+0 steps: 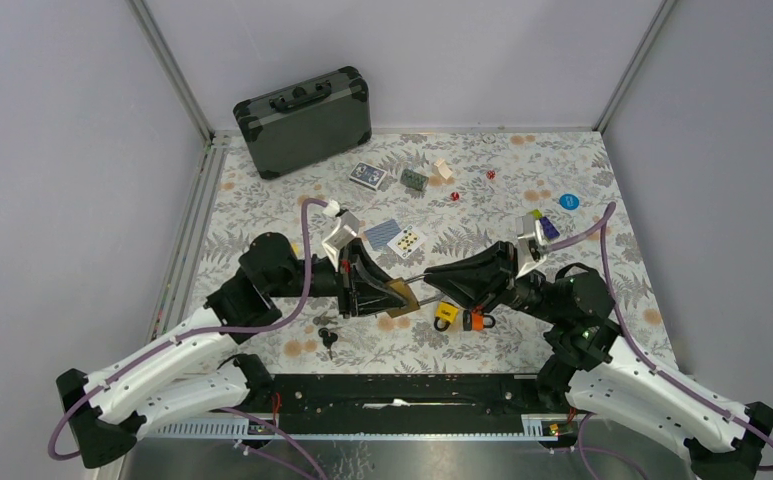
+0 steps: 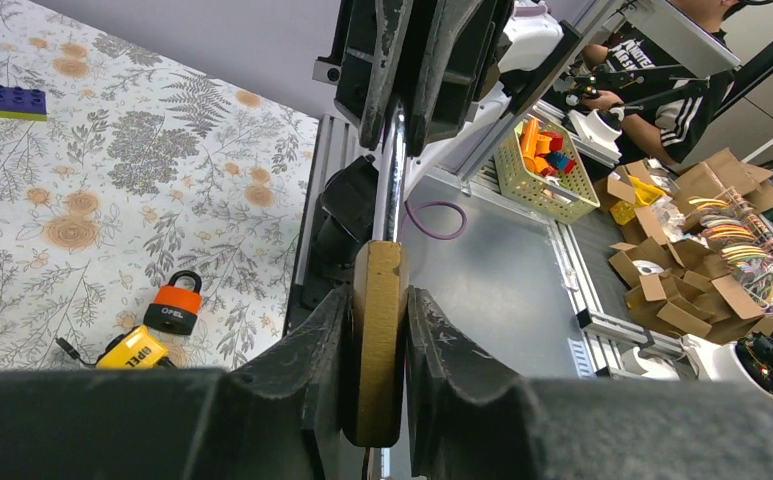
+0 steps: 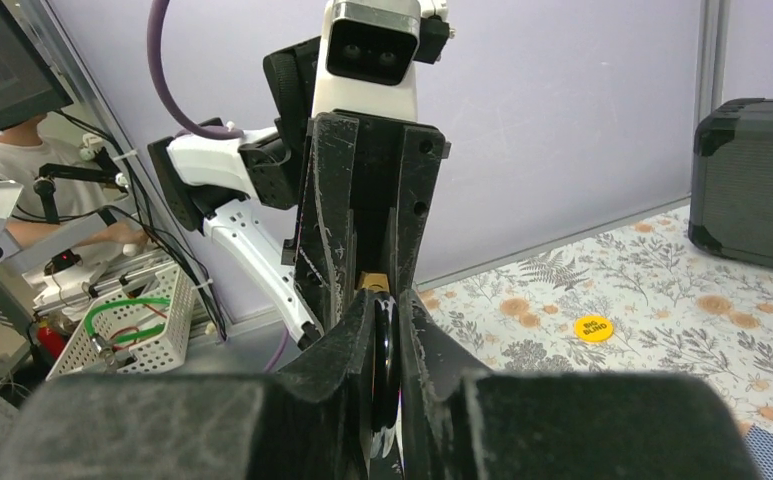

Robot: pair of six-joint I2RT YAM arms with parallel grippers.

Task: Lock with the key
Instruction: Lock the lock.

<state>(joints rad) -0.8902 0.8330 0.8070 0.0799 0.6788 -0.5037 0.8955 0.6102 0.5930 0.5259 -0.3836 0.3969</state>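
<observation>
A brass padlock (image 1: pixel 400 293) hangs above the table's middle, and my left gripper (image 1: pixel 387 290) is shut on it. In the left wrist view the padlock (image 2: pixel 378 340) stands edge-on between both pads. The metal shackle (image 2: pixel 392 170) runs from its top into the other gripper's fingers. My right gripper (image 1: pixel 449 278) faces the left one and is shut on the padlock's shackle. The right wrist view shows the shiny metal shackle (image 3: pixel 385 360) pinched between the pads, with the brass padlock (image 3: pixel 372 283) just beyond. The keyhole itself is hidden.
An orange padlock (image 1: pixel 477 320) and a yellow padlock (image 1: pixel 446 314) lie under the grippers. A bunch of keys (image 1: pixel 327 335) lies front left. A dark case (image 1: pixel 304 120) stands at the back left. Card packs (image 1: pixel 368 175), dice (image 1: pixel 455 196) and a blue chip (image 1: pixel 569 201) are scattered behind.
</observation>
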